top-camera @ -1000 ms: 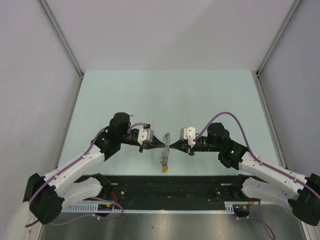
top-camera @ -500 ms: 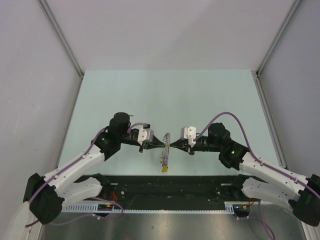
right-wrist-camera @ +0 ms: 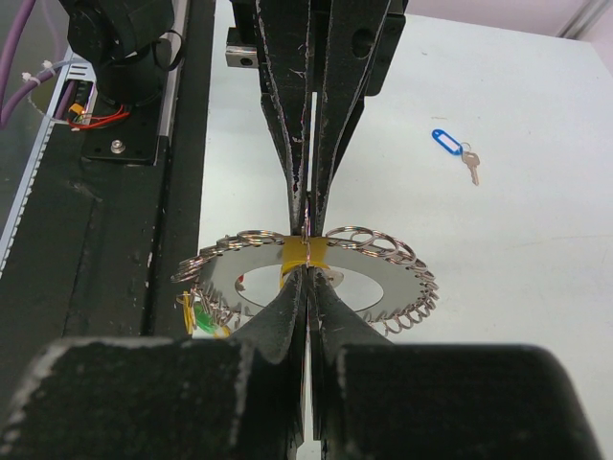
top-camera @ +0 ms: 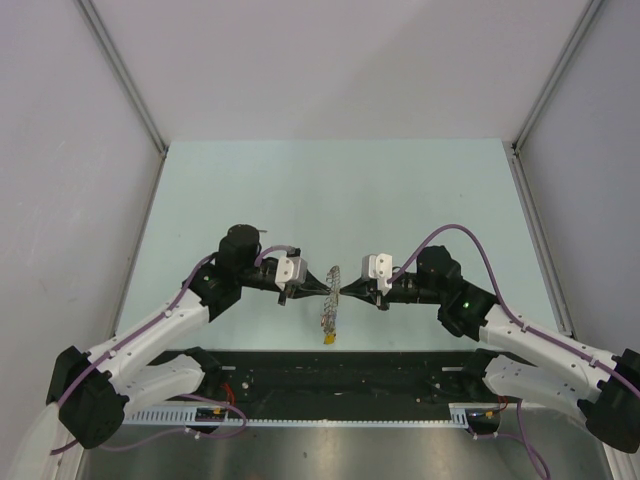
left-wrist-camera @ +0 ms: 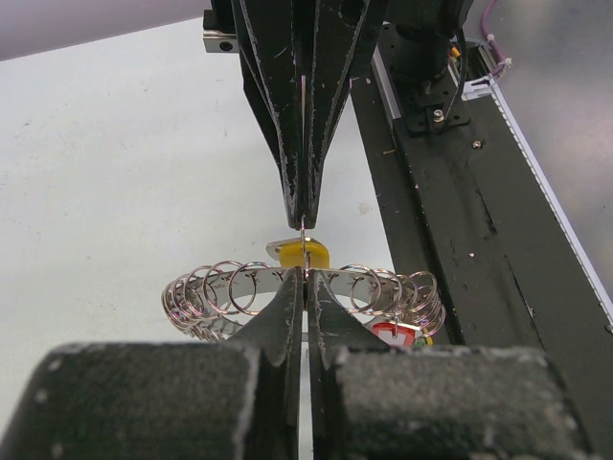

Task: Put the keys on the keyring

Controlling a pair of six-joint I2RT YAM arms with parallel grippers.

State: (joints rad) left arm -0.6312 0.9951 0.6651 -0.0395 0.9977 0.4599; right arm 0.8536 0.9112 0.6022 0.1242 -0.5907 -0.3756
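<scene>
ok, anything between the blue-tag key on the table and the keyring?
Nothing visible: only bare table between the blue-tagged key and the keyring. But left pincer and right pincer are both shut on that ring, neither free.

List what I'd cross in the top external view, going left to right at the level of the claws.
left arm → left claw → keyring, seen edge-on between the two claw tips → right claw → right arm
</scene>
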